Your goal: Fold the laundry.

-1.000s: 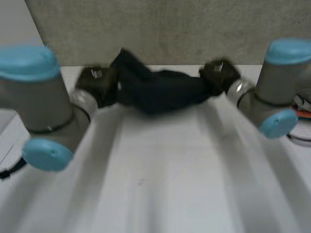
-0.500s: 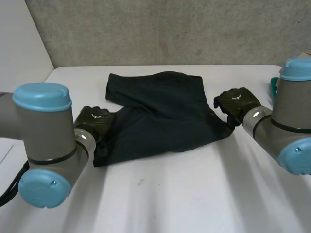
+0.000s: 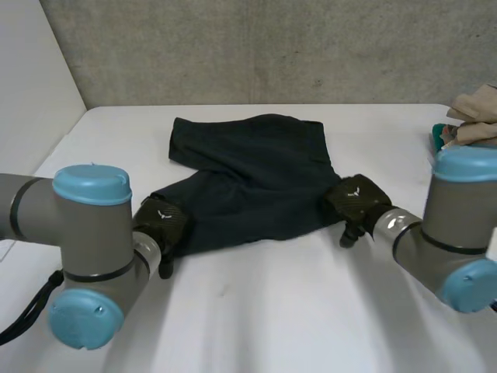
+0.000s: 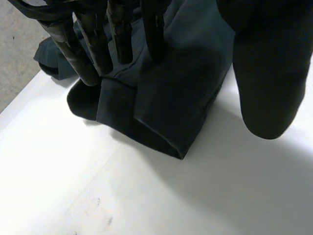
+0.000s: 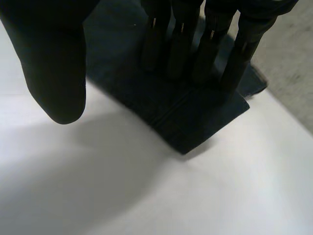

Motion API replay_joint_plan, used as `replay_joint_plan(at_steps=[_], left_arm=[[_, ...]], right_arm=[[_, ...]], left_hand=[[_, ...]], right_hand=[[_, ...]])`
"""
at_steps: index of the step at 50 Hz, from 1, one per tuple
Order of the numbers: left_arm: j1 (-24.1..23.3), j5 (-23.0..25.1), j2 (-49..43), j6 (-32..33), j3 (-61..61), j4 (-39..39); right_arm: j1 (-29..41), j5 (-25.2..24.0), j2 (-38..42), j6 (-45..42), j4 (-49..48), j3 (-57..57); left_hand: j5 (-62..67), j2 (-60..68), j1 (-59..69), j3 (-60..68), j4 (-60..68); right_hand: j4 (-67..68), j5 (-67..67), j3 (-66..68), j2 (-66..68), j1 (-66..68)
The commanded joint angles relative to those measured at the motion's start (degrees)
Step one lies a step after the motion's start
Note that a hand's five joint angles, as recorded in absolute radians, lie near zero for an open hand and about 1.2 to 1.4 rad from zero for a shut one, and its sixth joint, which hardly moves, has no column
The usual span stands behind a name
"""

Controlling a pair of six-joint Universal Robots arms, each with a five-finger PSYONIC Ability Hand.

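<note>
Risk: the dark garment (image 3: 248,175) lies flat on the bench (image 3: 311,311), its top layer skewed over the lower one and the near left corner a loose doubled fold. Any snag as a hand lifts off would drag that layer and open the fold.

Left hand (image 3: 161,225) is at the near left corner, right hand (image 3: 353,202) at the near right corner. On both hands the fingers (image 4: 93,44) are straight over the cloth, thumbs spread wide off it, holding nothing. Can't tell if they touch.

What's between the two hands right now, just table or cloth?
Cloth. In the head view the dark garment lies flat on the white table, and its near edge runs from the left hand across to the right hand.
</note>
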Motion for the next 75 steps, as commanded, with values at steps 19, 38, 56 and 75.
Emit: replay_joint_plan(at_steps=[19, 38, 56, 75], left_arm=[[1.0, -5.0, -13.3, 7.4, 17.6, 1.0], [0.2, -3.5, 5.0, 1.3, 6.2, -4.3], [-1.6, 4.2, 14.2, 1.6, -5.8, -25.9], [2.0, -1.2, 2.5, 0.0, 33.5, 0.2]], right_arm=[[4.5, 2.7, 17.6, -0.6, -9.3, -18.7], [1.6, 3.1, 1.5, -3.0, 8.3, -11.9], [-5.6, -1.4, -7.3, -23.8, 50.2, -7.4], [2.6, 11.2, -4.7, 0.0, -0.7, -22.8]], left_hand=[[15.3, 14.6, 14.1, 14.5, 14.8], [61.7, 61.0, 60.5, 60.9, 61.2], [61.7, 61.0, 60.5, 60.9, 61.2], [61.7, 61.0, 60.5, 60.9, 61.2]], right_hand=[[13.1, 14.6, 13.0, 12.9, 12.2], [47.6, 49.1, 47.5, 47.4, 46.7], [47.6, 49.1, 47.5, 47.4, 46.7], [47.6, 49.1, 47.5, 47.4, 46.7]])
